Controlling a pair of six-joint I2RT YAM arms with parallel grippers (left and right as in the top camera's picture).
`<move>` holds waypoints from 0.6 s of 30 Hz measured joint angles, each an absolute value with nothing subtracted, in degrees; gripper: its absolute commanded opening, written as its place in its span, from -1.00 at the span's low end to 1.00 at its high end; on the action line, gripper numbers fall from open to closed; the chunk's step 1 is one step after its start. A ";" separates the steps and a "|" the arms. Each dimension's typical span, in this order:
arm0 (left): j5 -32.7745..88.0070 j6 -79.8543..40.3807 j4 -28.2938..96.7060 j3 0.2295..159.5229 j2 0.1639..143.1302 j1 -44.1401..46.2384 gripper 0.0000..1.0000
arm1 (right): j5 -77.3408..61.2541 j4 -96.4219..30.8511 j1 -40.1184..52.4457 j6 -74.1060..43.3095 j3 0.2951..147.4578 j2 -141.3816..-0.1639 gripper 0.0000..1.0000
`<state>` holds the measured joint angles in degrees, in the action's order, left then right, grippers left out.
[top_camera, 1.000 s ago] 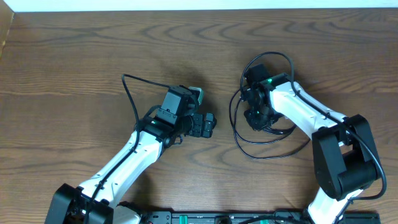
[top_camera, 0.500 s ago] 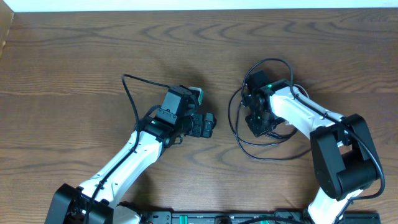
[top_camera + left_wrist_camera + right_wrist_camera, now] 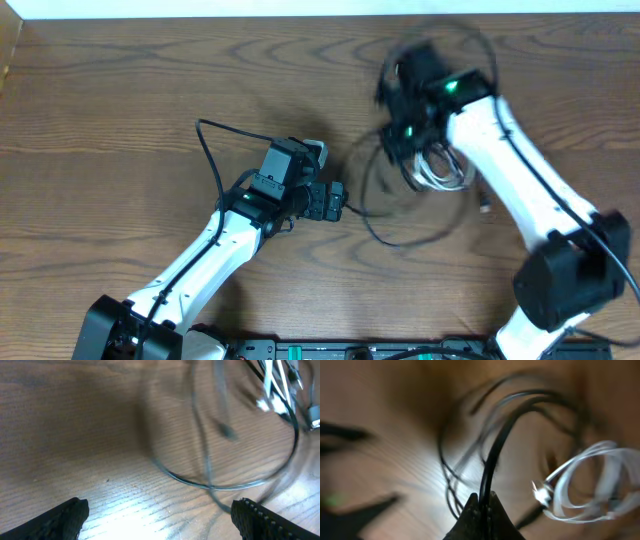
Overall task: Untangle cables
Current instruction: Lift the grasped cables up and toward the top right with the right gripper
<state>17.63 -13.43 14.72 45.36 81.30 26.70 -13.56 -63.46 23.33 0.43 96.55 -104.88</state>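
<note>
Cables (image 3: 437, 165) hang bunched from the R claw (image 3: 482, 504), pinched tight on one black cord (image 3: 492, 455), over the back right of the table (image 3: 120, 100). L claw (image 3: 160, 510) wide open, empty. A hard tug w/ the white cord (image 3: 590, 485) looped in could tighten the knot. Bunch runs back-to-front, tail toward L claw.

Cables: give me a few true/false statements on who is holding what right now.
1. The right gripper is shut on a black cable. True.
2. The left gripper is clamped on a cable. False: it is open, with nothing between its fingers.
3. The white cable lies well apart from the black ones. False: it is bunched with them beside the right gripper.
4. A black loop shows ahead of the left gripper. True.
</note>
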 measured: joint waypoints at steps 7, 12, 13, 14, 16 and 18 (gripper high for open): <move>17.65 -13.43 14.76 45.36 81.30 26.68 0.92 | -15.29 -62.67 23.33 0.40 111.85 -97.43 -0.98; 17.63 -13.43 14.74 45.36 81.30 26.70 0.92 | -10.46 -61.95 23.33 0.32 114.28 -93.38 -0.98; 17.65 -13.43 14.74 45.36 81.30 26.68 0.92 | -9.45 -62.08 23.33 0.08 114.28 -92.99 -0.98; 17.63 -13.43 14.72 45.36 81.30 26.70 0.92 | -8.23 -62.26 23.33 -0.34 114.28 -92.73 -0.98; 17.63 -13.41 14.48 45.36 81.30 26.70 0.92 | -5.56 -62.37 23.33 -1.54 114.28 -92.60 -0.98; 17.65 -13.43 13.54 45.36 81.30 26.68 0.94 | -3.90 -62.06 23.33 -2.48 114.26 -92.60 -0.98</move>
